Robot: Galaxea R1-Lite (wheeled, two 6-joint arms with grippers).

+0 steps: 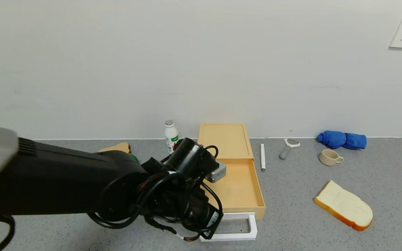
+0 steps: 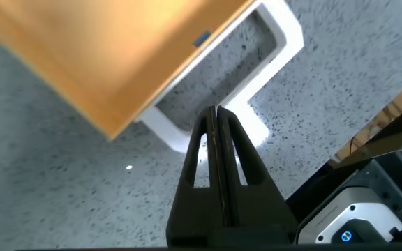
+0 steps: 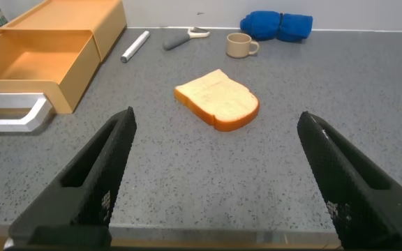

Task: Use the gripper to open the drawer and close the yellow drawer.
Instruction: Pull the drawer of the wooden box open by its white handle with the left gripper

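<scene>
The pale yellow-tan drawer [image 1: 239, 184] is pulled out of its flat matching box [image 1: 223, 139], and its white loop handle [image 1: 243, 232] points at the table's near edge. My left arm [image 1: 173, 188] reaches over the drawer's near left corner and hides its own fingers in the head view. In the left wrist view my left gripper [image 2: 215, 111] is shut with nothing between its fingers. Its tips hang just over the handle [image 2: 271, 63], beside the tray's front [image 2: 103, 49]. My right gripper [image 3: 216, 118] is open and empty, raised over the table's near edge, right of the drawer [image 3: 40, 63].
A bread slice [image 1: 344, 205] lies to the right of the drawer. A white pen [image 1: 262, 157], a peeler [image 1: 287, 148], a beige cup [image 1: 330, 157] and a blue cloth [image 1: 342, 140] sit at the back right. A small white bottle [image 1: 170, 136] stands left of the box.
</scene>
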